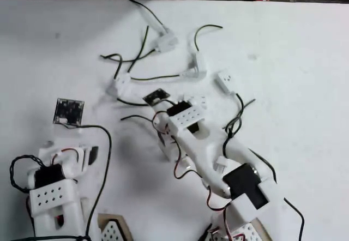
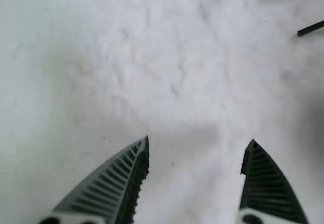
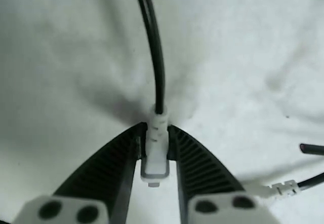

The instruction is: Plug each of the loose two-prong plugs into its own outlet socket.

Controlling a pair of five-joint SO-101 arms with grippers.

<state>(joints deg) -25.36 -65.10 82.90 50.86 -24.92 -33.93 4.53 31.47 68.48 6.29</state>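
Observation:
My right gripper (image 3: 156, 133) is shut on a white two-prong plug (image 3: 155, 148) whose black cord (image 3: 152, 41) runs away over the table. In the high view this gripper (image 1: 163, 136) sits near the table's middle. A white outlet socket (image 1: 225, 81) lies apart, to its far right. Other white plug and socket pieces with cords lie farther back (image 1: 166, 40), (image 1: 196, 67), (image 1: 121, 83). A second white plug (image 3: 276, 187) lies beside the right gripper. My left gripper (image 2: 197, 150) stands open over bare table at the near left (image 1: 90, 154).
A black square board (image 1: 69, 110) is the left arm's own wrist camera, and a smaller-looking black board (image 1: 156, 96) is the right arm's. Black cords loop across the middle and back of the white table (image 1: 305, 88). The table's far edge borders a dark floor.

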